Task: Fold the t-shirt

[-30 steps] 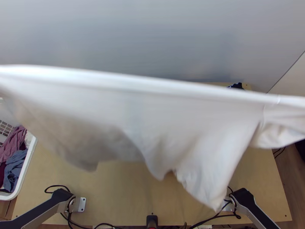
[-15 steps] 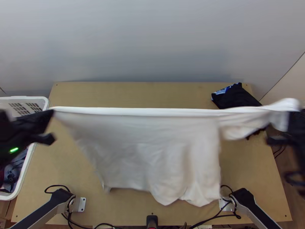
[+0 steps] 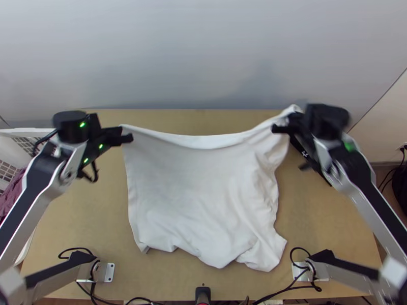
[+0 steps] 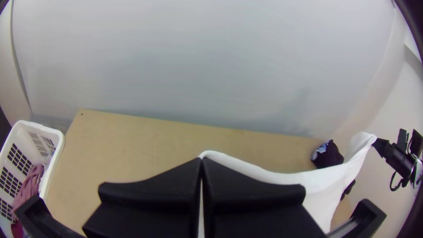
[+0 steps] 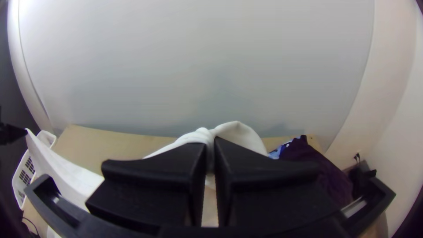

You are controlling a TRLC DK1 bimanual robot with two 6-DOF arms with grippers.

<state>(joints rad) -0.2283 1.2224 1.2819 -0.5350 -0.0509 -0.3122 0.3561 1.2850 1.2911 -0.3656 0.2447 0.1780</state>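
Left gripper [image 3: 127, 135] and right gripper [image 3: 277, 128] pinch the sagging, rumpled, apparently soft white t-shirt [image 3: 193, 183].

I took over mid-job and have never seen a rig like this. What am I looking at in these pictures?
Two robot arms stand at the near edge of a light wooden table. The top view looks steeply down from above; each wrist view comes from a camera on that arm, its own black fingers in front. The left gripper and right gripper are closed on a white t-shirt, one near each end of its upper edge, which sags slightly between them. The rest drapes toward the near side. A dark garment lies at the far right; a white laundry basket stands at the left.
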